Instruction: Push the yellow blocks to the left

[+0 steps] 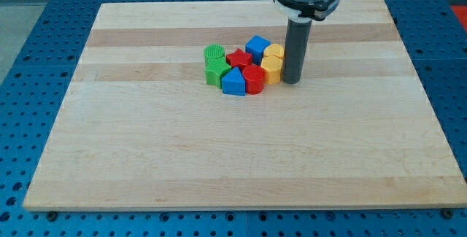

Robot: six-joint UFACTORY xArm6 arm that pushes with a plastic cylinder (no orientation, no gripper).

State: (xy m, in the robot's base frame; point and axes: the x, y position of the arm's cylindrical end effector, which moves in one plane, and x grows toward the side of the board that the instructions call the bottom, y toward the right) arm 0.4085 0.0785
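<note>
Two yellow blocks sit at the right side of a tight cluster near the board's middle: one [275, 51] behind, one [271, 69] in front. My tip [291, 82] stands just right of the front yellow block, touching or nearly touching it. The rod rises to the view's top. Left of the yellow blocks are a blue block [257, 46], a red star [238, 57], a red cylinder [254, 79], a blue block with a peaked top [233, 82], and two green blocks [214, 52] [215, 70].
The wooden board [146, 157] lies on a blue perforated table [29, 47]. The board's left edge runs from the view's top left down to the bottom left.
</note>
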